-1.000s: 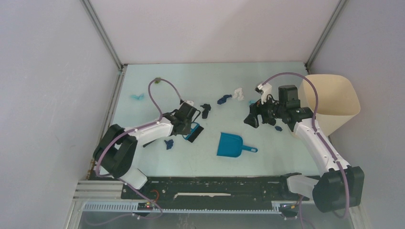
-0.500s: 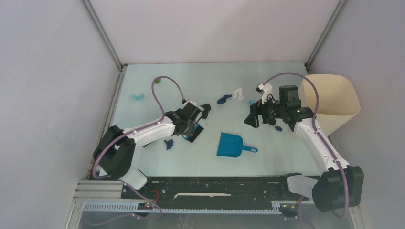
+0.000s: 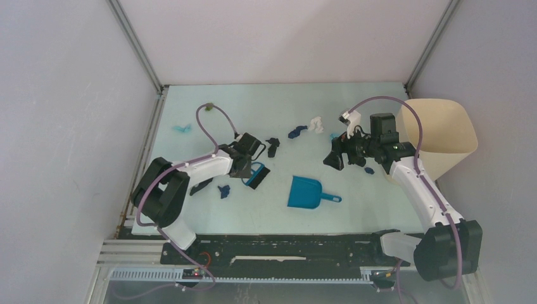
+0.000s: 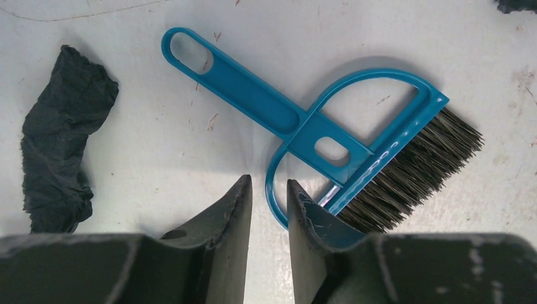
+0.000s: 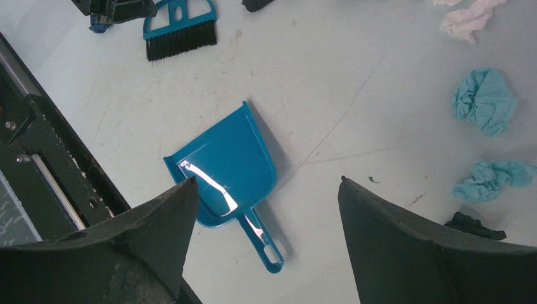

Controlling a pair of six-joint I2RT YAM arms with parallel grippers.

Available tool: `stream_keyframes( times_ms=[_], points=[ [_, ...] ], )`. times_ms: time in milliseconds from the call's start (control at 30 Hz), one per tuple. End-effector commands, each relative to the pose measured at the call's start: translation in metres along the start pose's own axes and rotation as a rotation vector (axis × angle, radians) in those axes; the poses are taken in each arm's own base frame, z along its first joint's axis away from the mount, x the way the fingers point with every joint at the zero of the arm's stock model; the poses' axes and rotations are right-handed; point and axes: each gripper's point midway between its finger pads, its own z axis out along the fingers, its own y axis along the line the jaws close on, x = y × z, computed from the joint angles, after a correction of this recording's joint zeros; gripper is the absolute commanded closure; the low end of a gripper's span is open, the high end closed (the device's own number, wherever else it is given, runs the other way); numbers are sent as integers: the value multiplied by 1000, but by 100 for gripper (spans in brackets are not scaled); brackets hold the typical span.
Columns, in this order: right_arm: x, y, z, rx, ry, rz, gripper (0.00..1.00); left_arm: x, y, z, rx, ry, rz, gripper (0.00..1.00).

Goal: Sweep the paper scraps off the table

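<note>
The paper scraps are scattered on the pale green table (image 3: 354, 104): a cyan one (image 3: 182, 128), a green one (image 3: 208, 106), a dark one (image 3: 272, 146), a blue one (image 3: 296, 132), a white one (image 3: 316, 123) and a blue one (image 3: 223, 190). My left gripper (image 3: 244, 163) hangs low over the table, just left of the blue hand brush (image 3: 255, 175). In the left wrist view its fingers (image 4: 269, 183) stand a narrow gap apart and hold nothing. The brush (image 4: 354, 158) lies just ahead, with a dark scrap (image 4: 60, 139) to the left. My right gripper (image 3: 335, 158) is wide open and empty, above the table.
The blue dustpan (image 3: 307, 193) lies flat between the arms and shows below my right gripper (image 5: 225, 168). Two cyan wads (image 5: 484, 98) and a dark one (image 5: 472, 225) lie right of it. The cream bin (image 3: 443, 136) stands at the right edge. Black rails run along the near edge.
My left gripper swung right towards the brush, then drew back left. The brush lies where it was. The right arm has not moved.
</note>
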Motion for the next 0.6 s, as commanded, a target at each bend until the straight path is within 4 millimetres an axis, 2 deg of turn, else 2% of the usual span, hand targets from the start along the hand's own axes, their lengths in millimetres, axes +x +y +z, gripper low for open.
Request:
stream_keyframes(
  times_ms=[0, 133, 233, 267, 367, 567],
  points=[
    [0, 2, 2, -21, 1, -23, 12, -2, -5, 8, 24, 6, -43, 68],
    [0, 3, 1, -23, 0, -26, 12, 7, -3, 16, 3, 65, -21, 76],
    [-2, 3, -1, -17, -10, -31, 12, 15, -4, 16, 21, 87, -12, 96],
    [-3, 3, -2, -16, -13, -31, 12, 16, -4, 14, 28, 85, -7, 99],
    [-2, 4, -2, -25, -13, -23, 12, 6, -5, -5, 54, 28, 52, 100],
    [1, 13, 7, -85, 5, 2, 12, -21, -20, -60, 130, -130, 256, 100]
  ],
)
